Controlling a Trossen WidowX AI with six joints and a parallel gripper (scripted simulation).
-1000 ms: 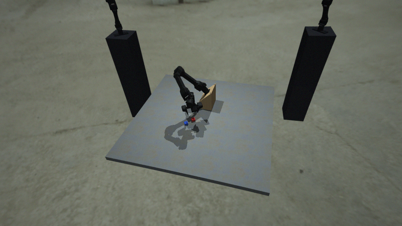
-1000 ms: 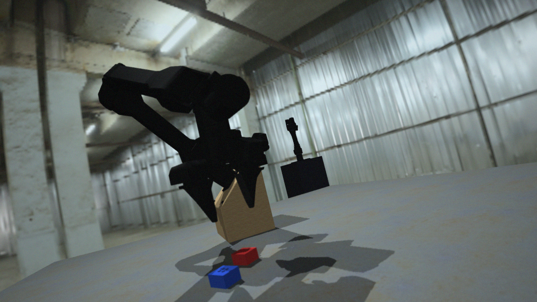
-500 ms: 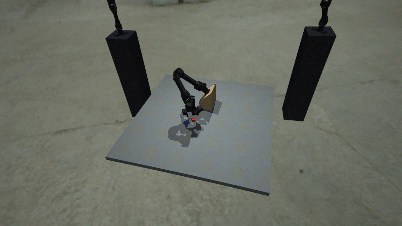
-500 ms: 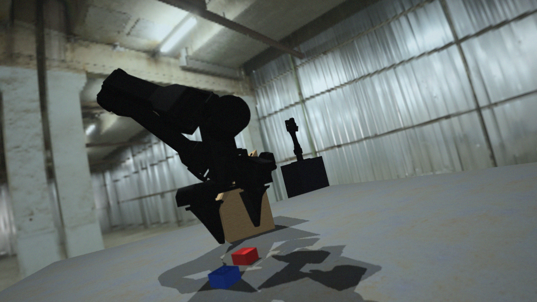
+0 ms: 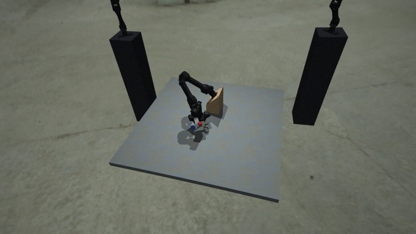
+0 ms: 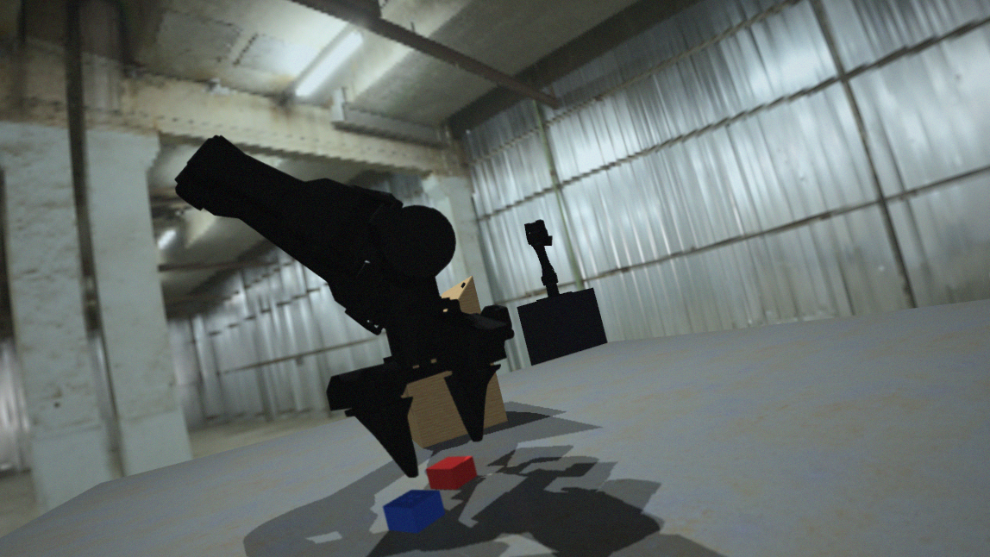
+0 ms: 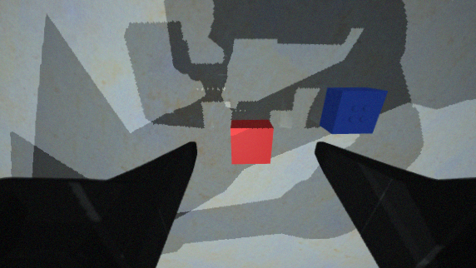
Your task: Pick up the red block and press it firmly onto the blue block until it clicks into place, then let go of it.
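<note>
The hand (image 5: 199, 122) (image 6: 444, 458) (image 7: 256, 147) is spread, empty, presumably to straddle the red block (image 5: 199, 124) (image 6: 451, 472) (image 7: 251, 146); wrist view: blue block (image 5: 192, 127) (image 6: 414, 510) (image 7: 354, 111), the intended base, at two o'clock.

A: Item one, exterior view: wooden wedge (image 5: 215, 105) (image 6: 435, 409), partly hidden behind the gripper (image 5: 199, 121) (image 6: 443, 457) (image 7: 255, 144). Condition of the covered face?
B: Cannot tell. Item two, top view: first side arm (image 5: 118, 16) and second side arm (image 5: 335, 13), on opposite sides of the wedge, both cut off above.
A: Item three?
B: Pale object (image 5: 171, 1), beyond the wedge: blurred, cropped by the top edge, kind unknown.
A: Item four?
B: Blue block (image 5: 192, 127) (image 6: 414, 512) (image 7: 359, 111), near the wedge: studs too small to tell from the top.
</note>
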